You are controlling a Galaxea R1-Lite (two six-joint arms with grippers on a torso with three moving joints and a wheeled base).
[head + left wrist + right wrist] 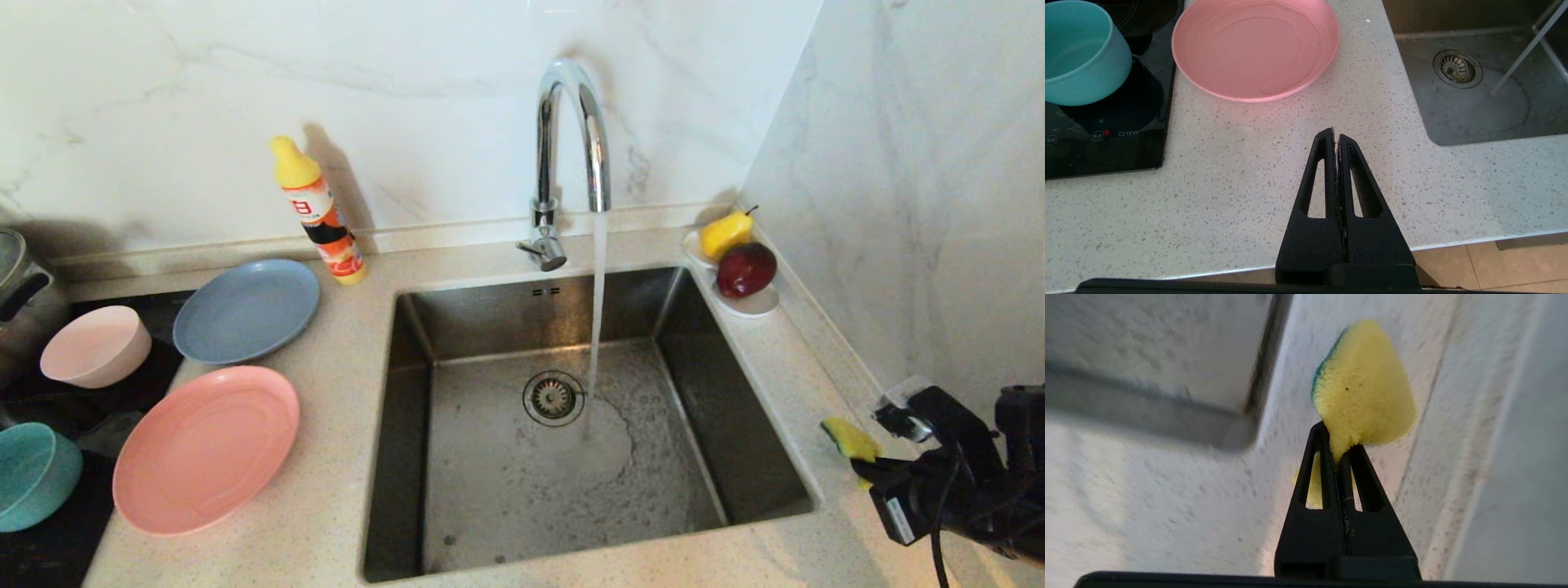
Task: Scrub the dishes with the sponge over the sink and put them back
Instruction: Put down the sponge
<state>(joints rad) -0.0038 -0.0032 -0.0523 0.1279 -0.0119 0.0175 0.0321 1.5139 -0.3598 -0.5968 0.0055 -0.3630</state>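
Note:
My right gripper (859, 467) is shut on the yellow sponge (850, 438) (1363, 400), held above the counter just right of the sink (563, 433); its green side faces the basin. The jaws pinch it across the middle. Left of the sink lie the salmon-pink plate (206, 447) (1255, 47) and the blue-grey plate (246, 309). The pale pink bowl (96, 345) and the teal bowl (33, 475) (1081, 53) stand on the black cooktop (1106, 134). My left gripper (1336, 136) is shut and empty, parked over the counter's front edge, out of the head view.
Water runs from the chrome tap (571, 147) into the sink beside the drain strainer (553, 398). A detergent bottle (318, 212) stands by the back wall. A white dish (755, 304) with a pear and an apple sits at the sink's far right corner. A wall closes the right side.

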